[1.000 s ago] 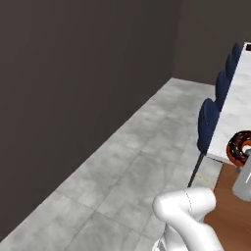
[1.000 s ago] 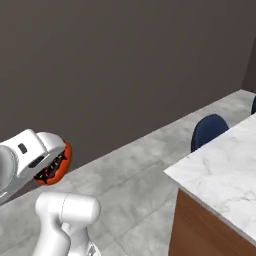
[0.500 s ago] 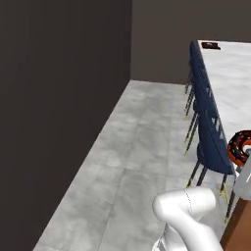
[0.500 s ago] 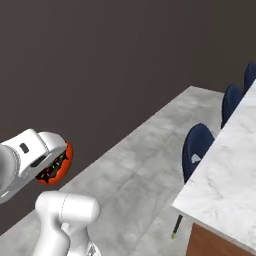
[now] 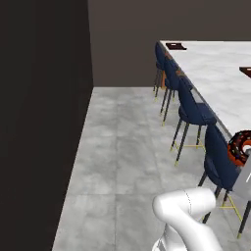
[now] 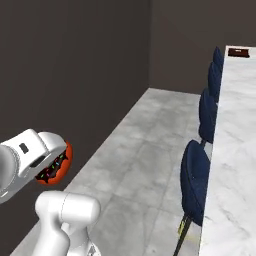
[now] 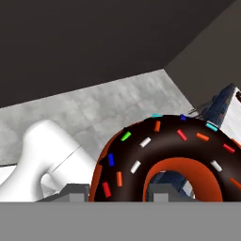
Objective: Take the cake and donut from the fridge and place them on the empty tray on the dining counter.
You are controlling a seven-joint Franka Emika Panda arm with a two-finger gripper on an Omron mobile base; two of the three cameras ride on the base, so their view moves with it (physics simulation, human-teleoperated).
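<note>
My gripper is shut on the donut, a chocolate-glazed ring with coloured sprinkles and a reddish underside. That donut hangs at the white hand low on the left of the right base view, and the donut shows at the right edge of the left base view. The dining counter, a white-grey marble slab, runs away along the right; its edge is close to me. A dark reddish-brown tray lies at its far end. The cake and the fridge are out of view.
Several blue stools stand in a row along the counter's near side. A dark wall closes the left. Grey tiled floor lies between. Another dark flat thing sits on the counter at the left base view's right edge.
The whole picture has swung as the base turned: the counter, its stools and the far tray have come into view lengthwise. The donut stays in the gripper, unchanged.
</note>
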